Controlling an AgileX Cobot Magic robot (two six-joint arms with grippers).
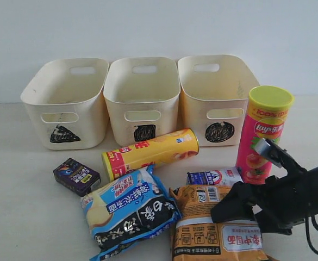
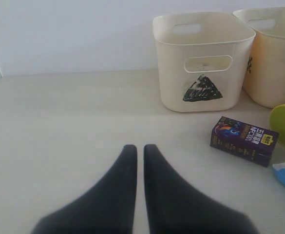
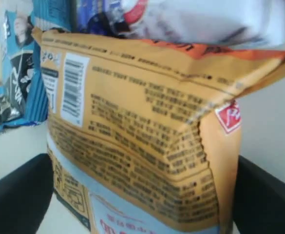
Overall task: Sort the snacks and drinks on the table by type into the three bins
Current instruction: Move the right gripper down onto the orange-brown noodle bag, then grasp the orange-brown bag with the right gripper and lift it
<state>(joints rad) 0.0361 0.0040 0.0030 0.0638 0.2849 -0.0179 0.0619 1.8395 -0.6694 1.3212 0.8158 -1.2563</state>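
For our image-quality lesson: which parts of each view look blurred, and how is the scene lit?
Exterior view: soft even light, faint shadows, right gripper slightly blurred. Left wrist view: closed left gripper soft-edged, triangle bin crisper. Right wrist view: orange-brown bag fills frame, print blurred.
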